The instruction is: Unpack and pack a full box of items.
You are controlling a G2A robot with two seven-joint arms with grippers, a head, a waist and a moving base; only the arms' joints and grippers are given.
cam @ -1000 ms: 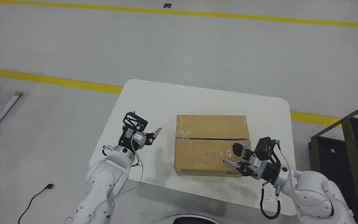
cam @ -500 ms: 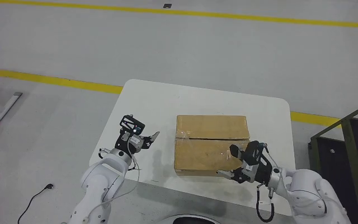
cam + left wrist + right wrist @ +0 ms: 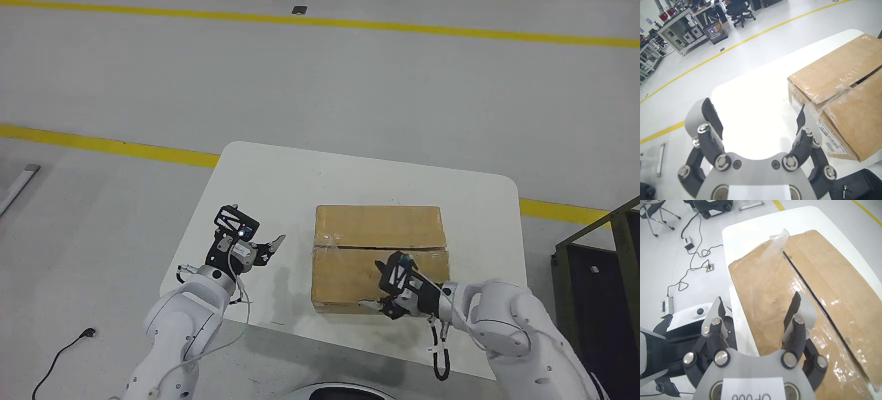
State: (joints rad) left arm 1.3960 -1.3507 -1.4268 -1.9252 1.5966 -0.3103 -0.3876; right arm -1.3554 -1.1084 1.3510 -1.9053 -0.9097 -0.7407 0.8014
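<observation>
A brown cardboard box (image 3: 378,240) lies in the middle of the white table (image 3: 270,175), its top flaps down with a dark slit between them. Clear tape (image 3: 779,240) runs along the slit, and its loose end stands up at the far end of the box (image 3: 829,275). My right gripper (image 3: 386,285) is open at the box's near long edge; one finger (image 3: 804,308) hangs over the top flap and the other lies past the edge. My left gripper (image 3: 256,230) is open above bare table, apart from the box (image 3: 838,75), with nothing between its fingers (image 3: 711,113).
Wrinkled tape (image 3: 844,89) and paper labels (image 3: 829,140) mark the box end facing the left gripper. Bare table (image 3: 753,91) lies between that gripper and the box. Cables and small power units (image 3: 687,243) lie on the floor beyond the table edge.
My right gripper has moved left along the box's near edge, from the right corner to about the middle. The left gripper drew back slightly and then held still.
</observation>
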